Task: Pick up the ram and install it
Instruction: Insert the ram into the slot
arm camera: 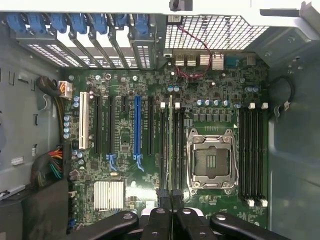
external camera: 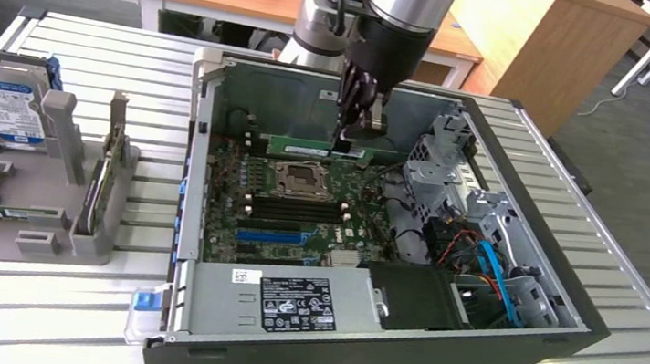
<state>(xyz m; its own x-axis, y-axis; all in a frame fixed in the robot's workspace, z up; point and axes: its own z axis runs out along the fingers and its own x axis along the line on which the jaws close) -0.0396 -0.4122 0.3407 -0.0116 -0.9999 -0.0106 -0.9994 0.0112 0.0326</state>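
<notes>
The ram, a long green stick, lies level inside the open computer case, on the far side of the CPU socket. My gripper reaches down from above and is shut on it near one end. In the wrist view the ram shows edge-on as a thin strip between the black memory slots beside the socket. The black fingertips pinch it from both sides. Whether the stick touches a slot I cannot tell.
Case walls ring the motherboard. A power supply and drive cage with cables crowd the near side and the exterior view's right. A blue slot strip lies by the black slots. A hard drive stands in a grey fixture outside.
</notes>
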